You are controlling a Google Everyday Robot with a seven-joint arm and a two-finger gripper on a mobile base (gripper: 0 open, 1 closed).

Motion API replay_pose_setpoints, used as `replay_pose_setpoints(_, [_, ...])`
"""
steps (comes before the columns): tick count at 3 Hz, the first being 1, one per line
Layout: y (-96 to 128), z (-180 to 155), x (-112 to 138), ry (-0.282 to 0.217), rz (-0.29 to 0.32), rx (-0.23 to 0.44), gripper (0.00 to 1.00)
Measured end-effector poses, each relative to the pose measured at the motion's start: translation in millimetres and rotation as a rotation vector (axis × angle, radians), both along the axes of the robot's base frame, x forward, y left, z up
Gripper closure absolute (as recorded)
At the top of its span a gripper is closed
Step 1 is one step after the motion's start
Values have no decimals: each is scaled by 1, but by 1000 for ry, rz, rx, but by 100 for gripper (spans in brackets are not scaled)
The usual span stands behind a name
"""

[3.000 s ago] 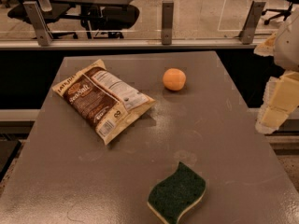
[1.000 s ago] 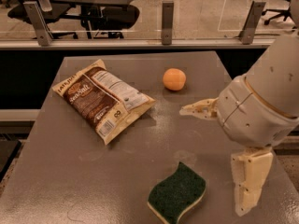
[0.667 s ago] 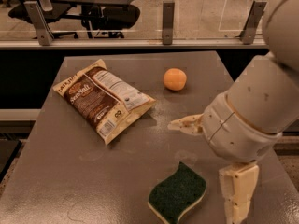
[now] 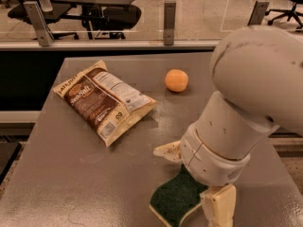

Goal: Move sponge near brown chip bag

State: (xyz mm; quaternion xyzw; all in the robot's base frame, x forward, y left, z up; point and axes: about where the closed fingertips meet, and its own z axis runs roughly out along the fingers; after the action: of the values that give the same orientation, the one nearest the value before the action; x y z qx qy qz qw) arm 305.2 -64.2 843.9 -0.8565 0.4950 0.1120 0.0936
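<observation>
The sponge [image 4: 171, 201], dark green on top with a pale edge, lies flat near the table's front edge, right of centre. My gripper [image 4: 192, 179] hangs right over its right end, open. One cream finger [image 4: 167, 151] is behind the sponge and the other finger [image 4: 219, 206] is at its front right. The bulky white arm hides the sponge's right part. The brown chip bag [image 4: 104, 101] lies flat at the table's left middle, label side up, well apart from the sponge.
A round orange fruit [image 4: 176, 80] sits at the back centre of the grey table [image 4: 66, 174]. A glass railing with metal posts [image 4: 170, 16] runs behind the table, with office chairs beyond it.
My arm has swung in from the right edge and come down to the left, over the sponge. The fingers now straddle the sponge's right end. Sponge, bag and fruit have not moved.
</observation>
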Motion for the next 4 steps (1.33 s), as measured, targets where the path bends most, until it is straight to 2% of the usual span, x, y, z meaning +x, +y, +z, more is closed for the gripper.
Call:
replay_pose_setpoints(1, [4,-14,-1,30,3,-13,0])
replay_pose_setpoints(2, [6,-21,-2,44,-1,-18,11])
replay_pose_setpoints(3, [5,-20,1,58,-23,-6,35])
replay_pose_setpoints(4, [7,-13,10,48,-46,13,57])
